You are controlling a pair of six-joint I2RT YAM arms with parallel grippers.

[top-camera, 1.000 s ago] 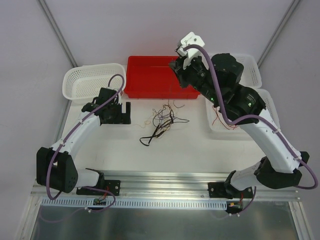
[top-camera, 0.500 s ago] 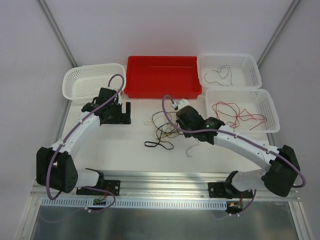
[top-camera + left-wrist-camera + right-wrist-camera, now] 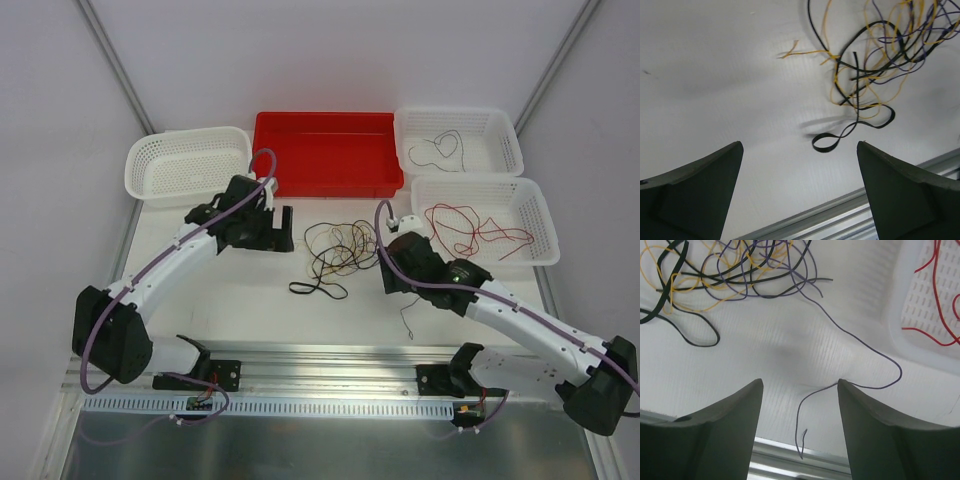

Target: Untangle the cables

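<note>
The cables lie in a tangle (image 3: 335,250) (image 3: 875,55) of black, yellow-tan and purple wires on the white table, with a flat black loop (image 3: 318,290) (image 3: 832,140) at its near side. One purple cable (image 3: 860,342) (image 3: 405,315) trails out of the tangle and is still in the air at the fingertips of my right gripper (image 3: 800,382) (image 3: 393,282), which is opening and letting it go. My left gripper (image 3: 800,145) (image 3: 285,230) is open and empty, just left of the tangle.
A red tray (image 3: 325,155) stands at the back. Left of it is a white basket (image 3: 185,165). At the right, one white basket holds a red cable (image 3: 470,225) (image 3: 935,300) and another holds a dark cable (image 3: 440,148). A metal rail (image 3: 330,360) runs along the near edge.
My right arm came down from above the red tray, drew a purple cable out toward the near right, and its jaws opened. My left arm moved right toward the tangle.
</note>
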